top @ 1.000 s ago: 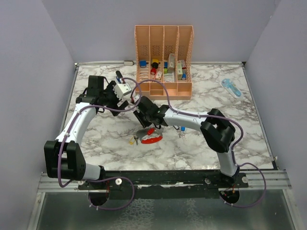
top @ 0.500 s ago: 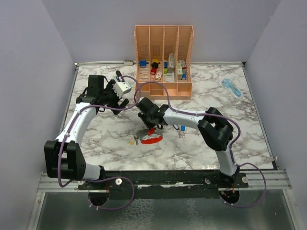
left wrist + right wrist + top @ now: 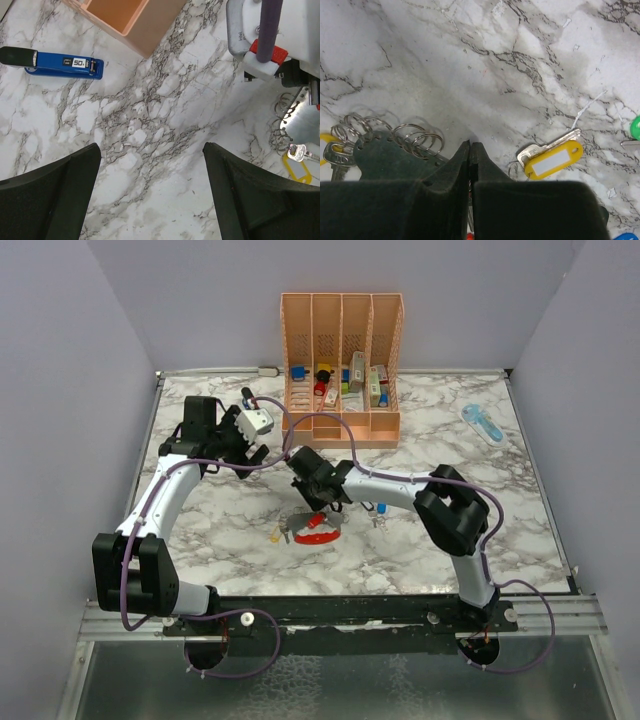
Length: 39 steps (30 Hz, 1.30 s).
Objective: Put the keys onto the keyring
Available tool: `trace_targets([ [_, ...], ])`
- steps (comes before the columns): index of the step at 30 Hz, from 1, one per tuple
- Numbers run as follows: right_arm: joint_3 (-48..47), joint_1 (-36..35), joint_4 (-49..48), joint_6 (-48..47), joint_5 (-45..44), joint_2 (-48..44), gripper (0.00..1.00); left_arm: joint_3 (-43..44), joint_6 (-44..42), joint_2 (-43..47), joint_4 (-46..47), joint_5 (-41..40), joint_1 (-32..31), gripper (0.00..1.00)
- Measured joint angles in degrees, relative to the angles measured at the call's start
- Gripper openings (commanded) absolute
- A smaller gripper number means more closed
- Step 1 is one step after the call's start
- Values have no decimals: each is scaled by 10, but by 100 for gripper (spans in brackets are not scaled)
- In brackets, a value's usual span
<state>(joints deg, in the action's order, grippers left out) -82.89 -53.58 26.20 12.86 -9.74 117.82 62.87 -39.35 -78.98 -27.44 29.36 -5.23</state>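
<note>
left pincer [image 3: 150, 195] hangs wide apart over the far-left part of the marble surface [image 3: 200, 530], nothing in it. yellow key [image 3: 274, 536] lies just left of the red keyring [image 3: 314, 533], around the middle of the surface. right pincer [image 3: 470, 148] is right over the keyring, fingers pressed together, nothing visible between them. blue key [image 3: 381, 508] lies further right.

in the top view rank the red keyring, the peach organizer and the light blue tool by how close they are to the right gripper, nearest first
1. red keyring: right by the right gripper, on its near side, mid-table.
2. peach organizer: beyond the gripper, toward the back wall.
3. light blue tool: farthest, off at the back right of the table.
</note>
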Motion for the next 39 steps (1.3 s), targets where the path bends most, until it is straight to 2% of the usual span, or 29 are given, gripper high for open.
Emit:
trace_targets([
  [11,49,0,8,14,-3,-72,1,0,14,0,14,8,0,87],
  [17,87,0,-29,15,-3,-146,1,-6,27,0,30,26,0,88],
  [24,150,0,-92,14,7,-217,1,-37,58,-2,64,120,0,91],
  [31,189,0,-130,15,30,-257,1,-93,134,-26,165,275,-9,97],
  [39,201,0,-151,24,52,-288,1,-129,183,-40,228,306,-65,98],
])
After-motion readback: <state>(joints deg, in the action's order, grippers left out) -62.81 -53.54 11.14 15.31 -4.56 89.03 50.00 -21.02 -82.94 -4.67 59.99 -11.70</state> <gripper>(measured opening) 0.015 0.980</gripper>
